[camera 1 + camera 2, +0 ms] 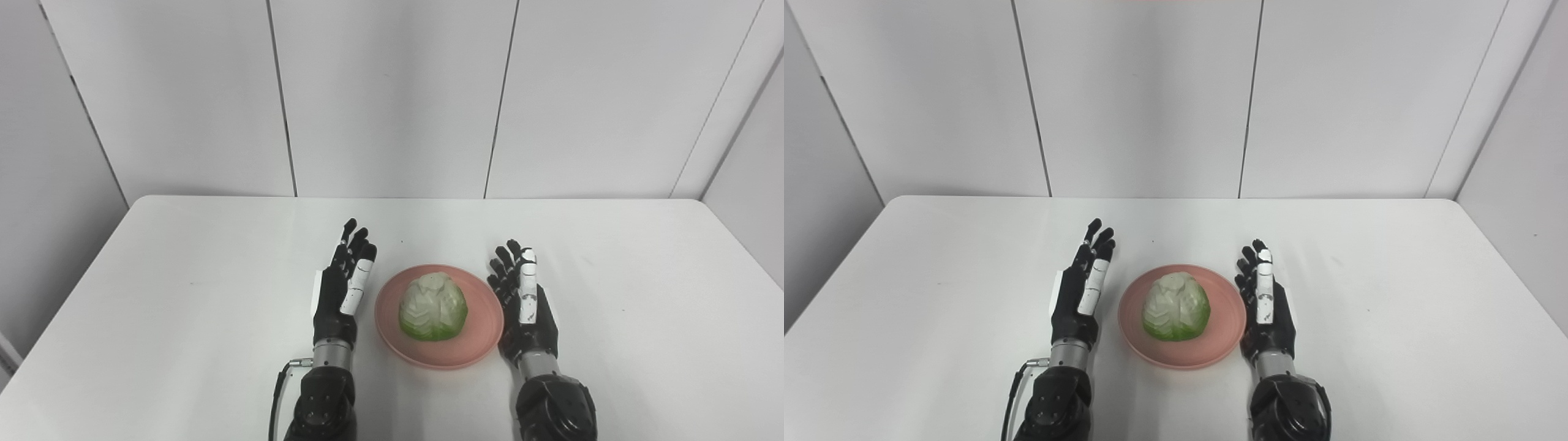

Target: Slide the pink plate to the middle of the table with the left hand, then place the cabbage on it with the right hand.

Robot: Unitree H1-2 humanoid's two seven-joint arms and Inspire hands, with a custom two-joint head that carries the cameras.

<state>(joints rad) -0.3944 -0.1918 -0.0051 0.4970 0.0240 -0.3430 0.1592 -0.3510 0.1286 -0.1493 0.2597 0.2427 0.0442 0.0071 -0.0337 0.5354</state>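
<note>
Cabbage (433, 306) sits on the pink plate (471, 352), roughly centred in it. Pale, whitish leaves on top, bright green around the lower edge. It rests on its base, upright, touching nothing but the plate.

Pink plate lies flat on the white surface (184, 294), near the middle from left to right and toward the near edge. Round, shallow, with a raised rim; bare pink shows all round the cabbage, widest on the right side.

Left hand (342, 288) just beside the plate's left rim, apart from it by a narrow strip of surface. Fingers (354, 240) straight and spread a little, pointing away toward the far wall, palm turned inward to the plate. Holds nothing. Black shell with a white patch along one finger; a grey wrist band below, and a cable looping out by the forearm.

Right hand (523, 300) just beside the plate's right rim, very close; cannot tell whether it touches the rim. Fingers extended and slightly apart, pointing away, palm facing the plate. Holds nothing. Same black shell with white markings.

Both forearms enter from the near edge, one each side of the plate. Behind the surface, plain pale wall panels (392, 92) with dark vertical seams.
</note>
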